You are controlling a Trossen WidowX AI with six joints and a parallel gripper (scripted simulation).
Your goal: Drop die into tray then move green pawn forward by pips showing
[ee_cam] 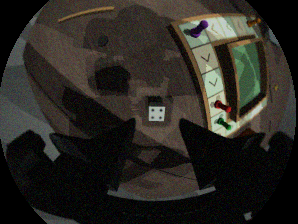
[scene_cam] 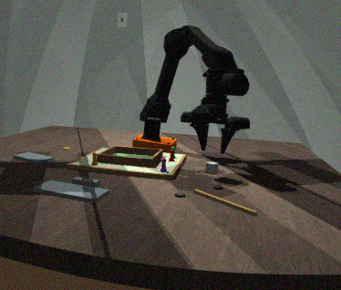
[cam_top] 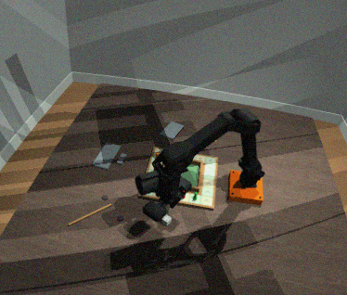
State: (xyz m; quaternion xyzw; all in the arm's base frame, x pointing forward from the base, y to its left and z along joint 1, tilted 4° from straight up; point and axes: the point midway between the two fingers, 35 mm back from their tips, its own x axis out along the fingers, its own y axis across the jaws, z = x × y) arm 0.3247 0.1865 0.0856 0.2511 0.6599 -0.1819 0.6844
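My gripper (scene_cam: 213, 150) (ee_cam: 157, 121) is open and empty, pointing down a little above the white die (cam_top: 166, 219) (scene_cam: 211, 167) (ee_cam: 156, 113). The die rests on the table beside the board, between the fingertips as seen in the wrist view, with four pips on top. The board (cam_top: 210, 185) (ee_cam: 214, 82) carries the wooden tray (scene_cam: 132, 160) (ee_cam: 233, 65) with a green floor. The green pawn (cam_top: 195, 196) (ee_cam: 224, 123) stands on the board's track next to the red pawn (scene_cam: 171, 156) (ee_cam: 222, 106). In the exterior view the red pawn mostly hides it.
A purple pawn (scene_cam: 163, 165) (ee_cam: 199, 29) and an orange pawn (scene_cam: 95, 159) (ee_cam: 254, 22) stand at other board corners. A thin stick (cam_top: 89, 214) (scene_cam: 225, 201) and dark discs (cam_top: 105, 198) (scene_cam: 180, 194) lie beyond the die. Grey slabs (cam_top: 108, 156) (scene_cam: 73, 190) lie past the board.
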